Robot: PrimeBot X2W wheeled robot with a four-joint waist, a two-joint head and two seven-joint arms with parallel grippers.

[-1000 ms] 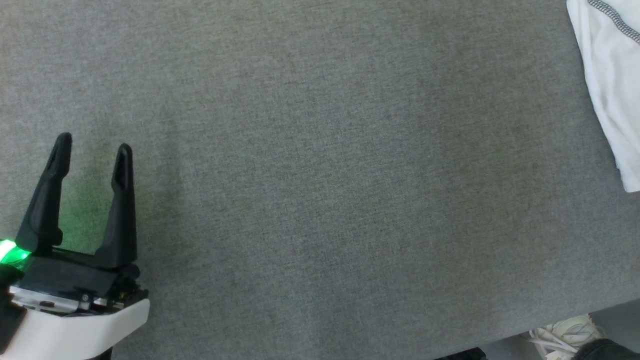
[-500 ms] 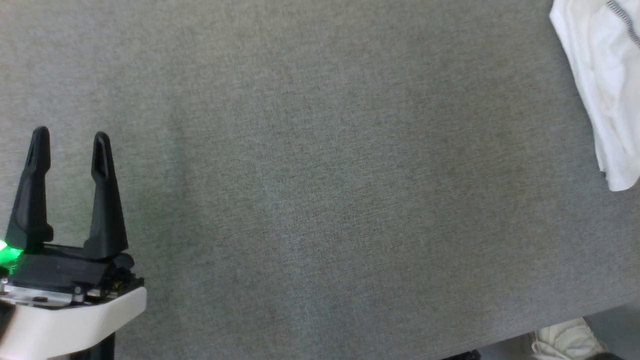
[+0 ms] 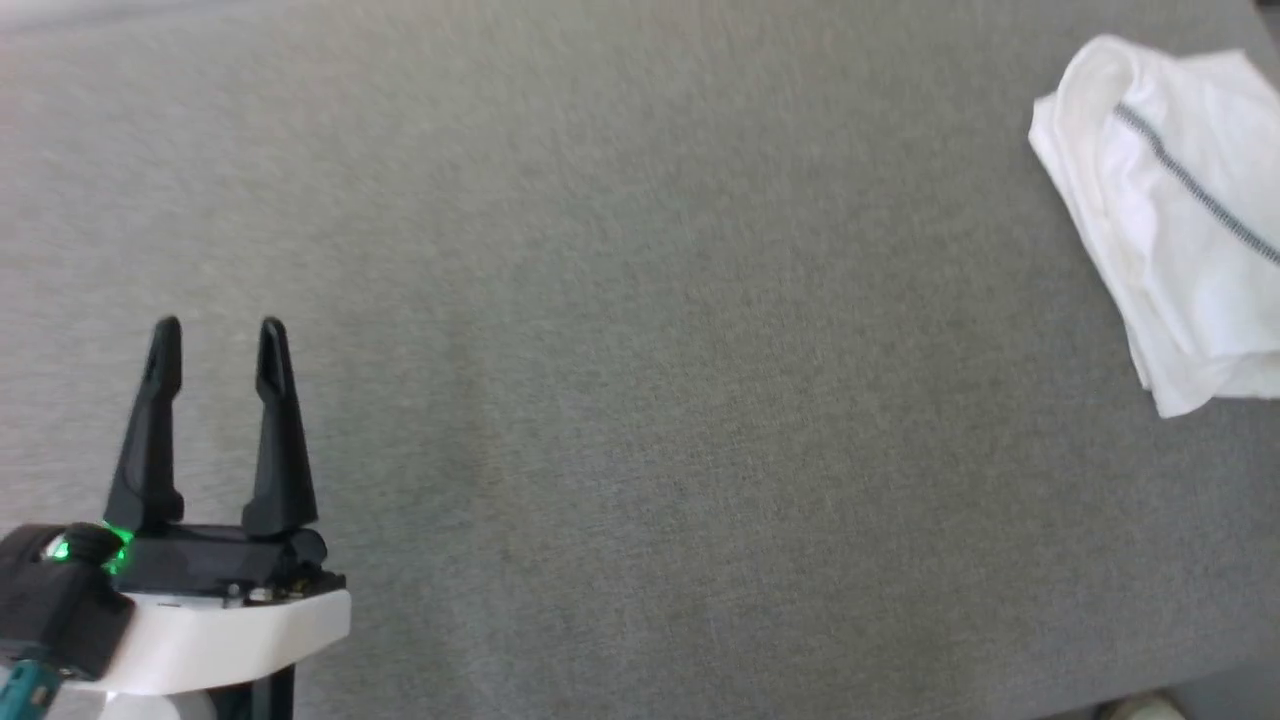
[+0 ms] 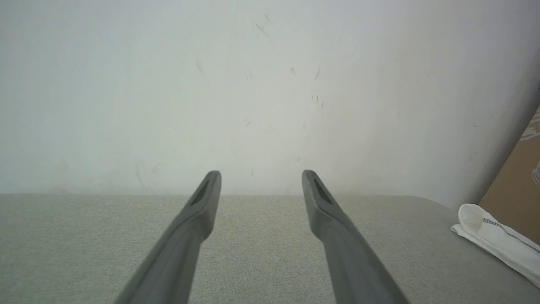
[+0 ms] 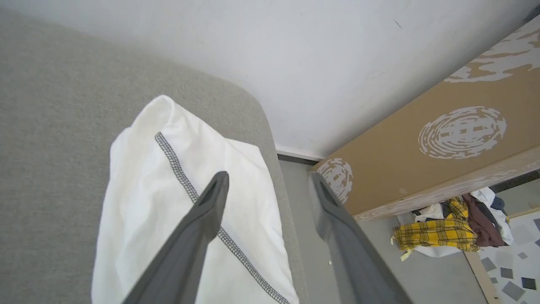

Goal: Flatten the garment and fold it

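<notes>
Camera shifted (garment (image 3: 1120, 250) fuller) | grey surface (image 3: 640, 400), white wall (image 4: 270, 84), cardboard box (image 5: 422, 139) | left gripper (image 3: 219, 328), right gripper (image 5: 268, 175) spread.

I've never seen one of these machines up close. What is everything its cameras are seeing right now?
shirt: one, white with a dark stitched seam, folded at the right end of the padded surface
padded surface: one, grey woven fabric, under the shirt
wall: one, white, behind the padded surface
cardboard: one piece, brown with white prints, beyond the shirt's end
clothes heap: one, yellow check, dark red and white, on the floor by the cardboard
floor: grey, beside the padded surface
left gripper: one, dark fingers apart, empty, lower left of the head view
right gripper: one, dark fingers apart, empty, by the shirt
</notes>
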